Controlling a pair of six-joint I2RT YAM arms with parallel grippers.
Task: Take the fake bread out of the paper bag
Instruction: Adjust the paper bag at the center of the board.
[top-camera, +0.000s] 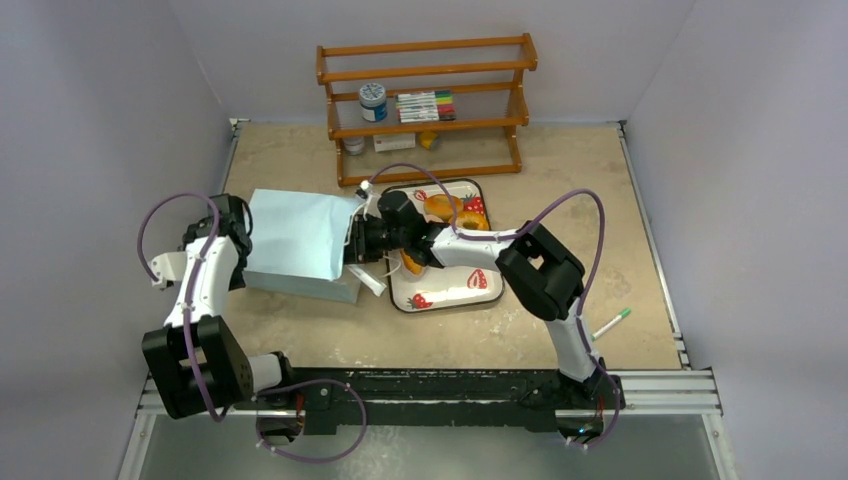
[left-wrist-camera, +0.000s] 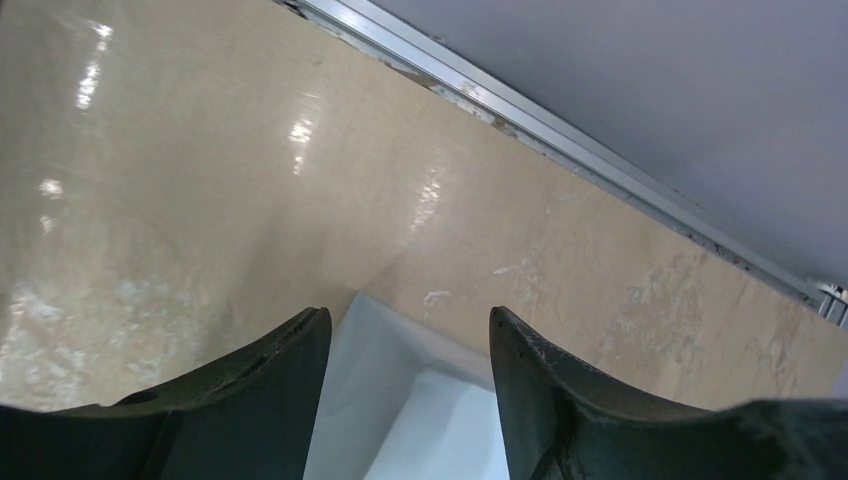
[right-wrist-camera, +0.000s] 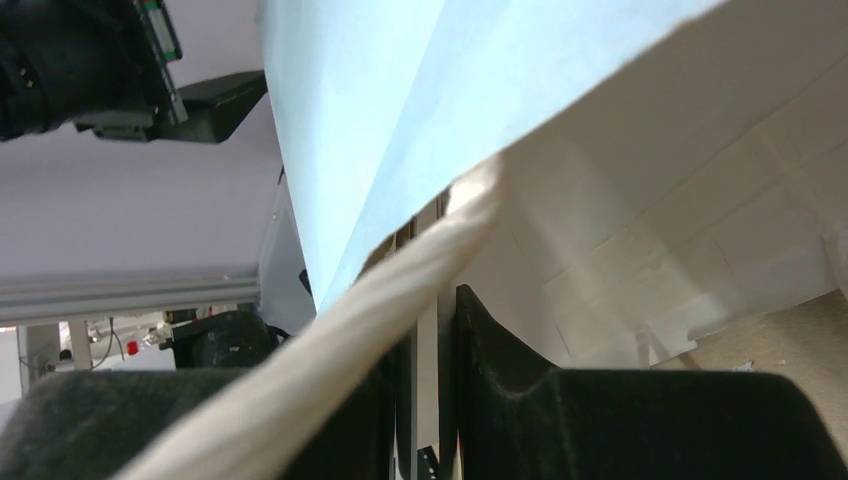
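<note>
The light blue paper bag (top-camera: 298, 240) lies on its side left of centre, mouth towards the tray. My right gripper (top-camera: 352, 243) is at that mouth, shut on the bag's rim; the right wrist view shows its jaws (right-wrist-camera: 432, 300) pinching a thin white sheet, with a white cord handle (right-wrist-camera: 330, 350) draped across them. My left gripper (top-camera: 238, 228) is at the bag's closed far-left end and stands open, a pale blue corner of the bag (left-wrist-camera: 400, 400) showing between its fingers. Fake bread pieces lie on the strawberry-print tray (top-camera: 445, 292): two orange rings (top-camera: 441, 207) (top-camera: 473, 221) and another piece (top-camera: 412, 263), partly hidden by my right arm.
A wooden shelf (top-camera: 425, 105) with markers and a jar stands at the back. A green-tipped pen (top-camera: 610, 324) lies near the table's right edge. Grey walls enclose the table on three sides.
</note>
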